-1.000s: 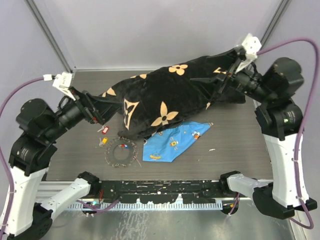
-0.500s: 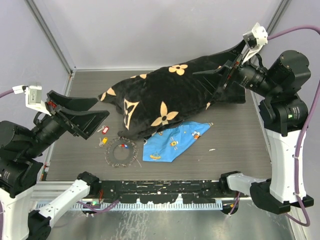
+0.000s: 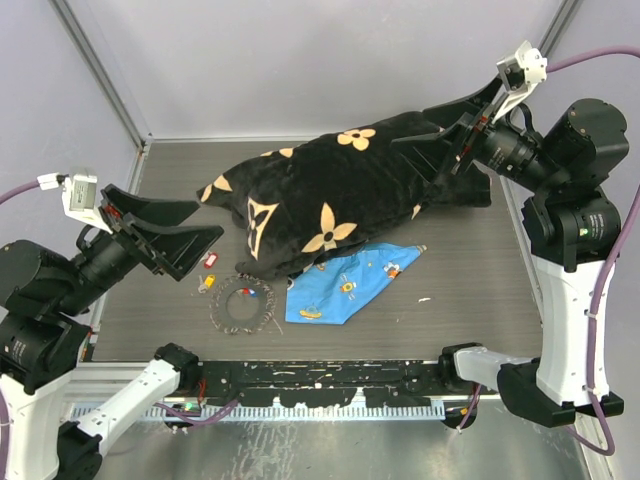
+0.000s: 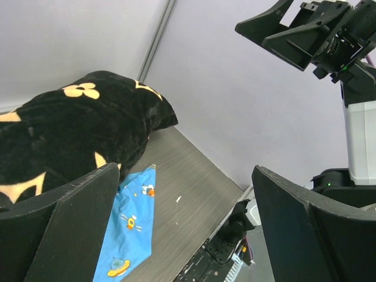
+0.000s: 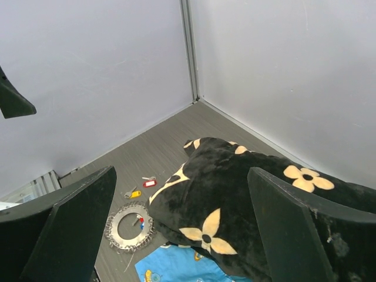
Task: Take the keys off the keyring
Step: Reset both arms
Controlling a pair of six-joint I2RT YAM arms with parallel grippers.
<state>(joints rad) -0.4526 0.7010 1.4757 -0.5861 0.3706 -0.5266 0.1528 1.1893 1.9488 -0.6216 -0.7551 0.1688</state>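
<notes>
The keyring (image 3: 241,303) is a flat silvery toothed loop lying on the dark table, left of centre. It also shows in the right wrist view as the keyring (image 5: 129,226). A red-headed key (image 3: 210,260) and a yellow-headed key (image 3: 207,282) lie loose just beyond its upper left. A small red and blue key (image 3: 248,293) lies inside the loop. My left gripper (image 3: 205,222) hangs open above and left of the keys, holding nothing. My right gripper (image 3: 410,130) is open and empty, raised over the far right end of the pillow. In the left wrist view, the ring and keys are out of sight.
A big black pillow (image 3: 340,190) with cream flowers lies across the middle and back, its edge close to the ring. A blue patterned cloth (image 3: 350,285) pokes out from under it, right of the ring. Grey walls enclose the table; the arm bases sit along the near rail.
My left arm has pulled back to the left, away from the keys, and lifted. My right arm has barely moved, still raised over the pillow. Both grippers stayed open.
</notes>
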